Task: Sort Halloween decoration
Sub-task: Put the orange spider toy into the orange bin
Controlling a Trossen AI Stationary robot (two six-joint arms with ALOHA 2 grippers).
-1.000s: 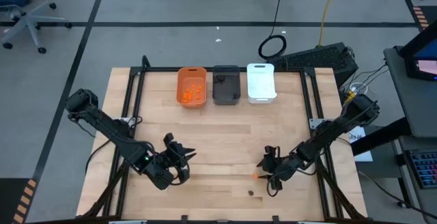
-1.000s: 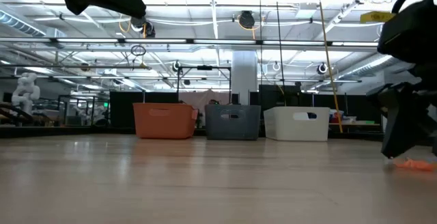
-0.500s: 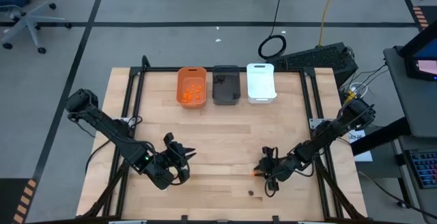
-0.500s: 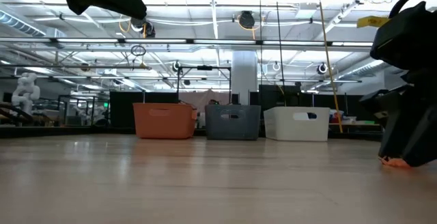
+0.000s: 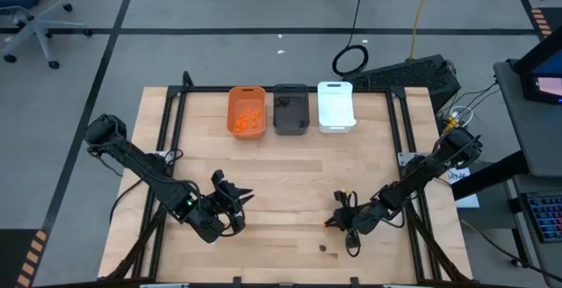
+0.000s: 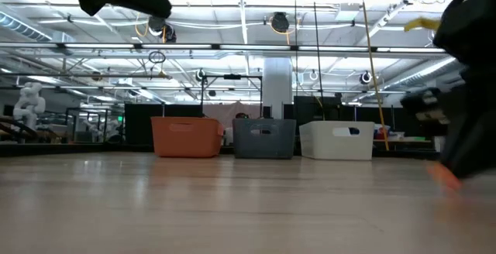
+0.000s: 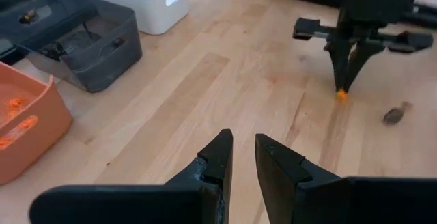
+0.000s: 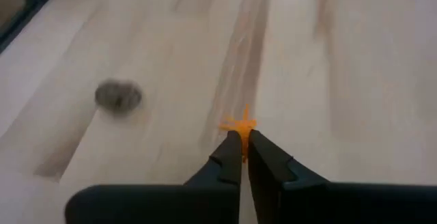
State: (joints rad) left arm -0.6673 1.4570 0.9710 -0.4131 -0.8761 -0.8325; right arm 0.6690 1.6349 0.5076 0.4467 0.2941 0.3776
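The right gripper's fingers are pinched together on a tiny orange piece at the counter surface; a dark lump lies nearby; the left gripper hovers apart, fingers slightly parted, holding nothing.

overhead view, table-level view, two wrist close-ups

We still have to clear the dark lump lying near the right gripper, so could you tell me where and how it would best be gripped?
The dark lump lies loose on the bare table, nothing touching it. It looks small and roundish, so I would come straight down from above and pinch across its middle. The right gripper is nearest but already shut on an orange piece.
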